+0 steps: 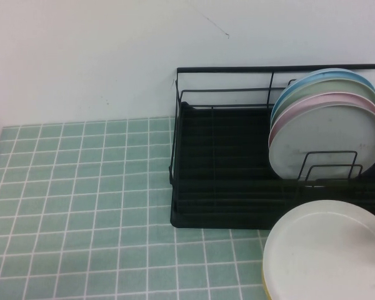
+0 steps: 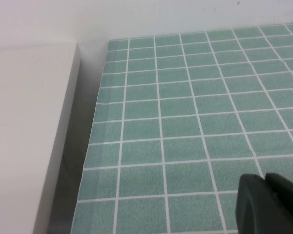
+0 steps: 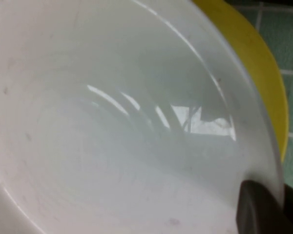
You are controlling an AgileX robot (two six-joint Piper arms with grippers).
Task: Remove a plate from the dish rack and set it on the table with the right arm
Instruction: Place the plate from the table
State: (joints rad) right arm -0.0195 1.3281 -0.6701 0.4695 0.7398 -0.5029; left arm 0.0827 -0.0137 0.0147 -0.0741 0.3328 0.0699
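The cream-white plate (image 1: 328, 250) is at the front right of the table (image 1: 81, 206), in front of the black wire dish rack (image 1: 219, 156) and outside it. It fills the right wrist view (image 3: 112, 136). My right gripper (image 3: 278, 200) is shut on its rim, one dark finger (image 3: 254, 212) on the inside and one on the outside. The right gripper is out of the high view. A yellow plate (image 1: 264, 284) lies under the white one and shows past its rim in the right wrist view (image 3: 268, 73). My left gripper (image 2: 264, 183) is shut and empty over bare tiles (image 2: 185, 122).
A pale grey plate (image 1: 328, 140) stands upright at the rack's right end, with pink (image 1: 300, 107), green (image 1: 325, 84) and blue plates behind it. The rack's left part holds no plates. A white wall rises behind. The left wrist view shows the table's edge beside a white ledge (image 2: 24, 136).
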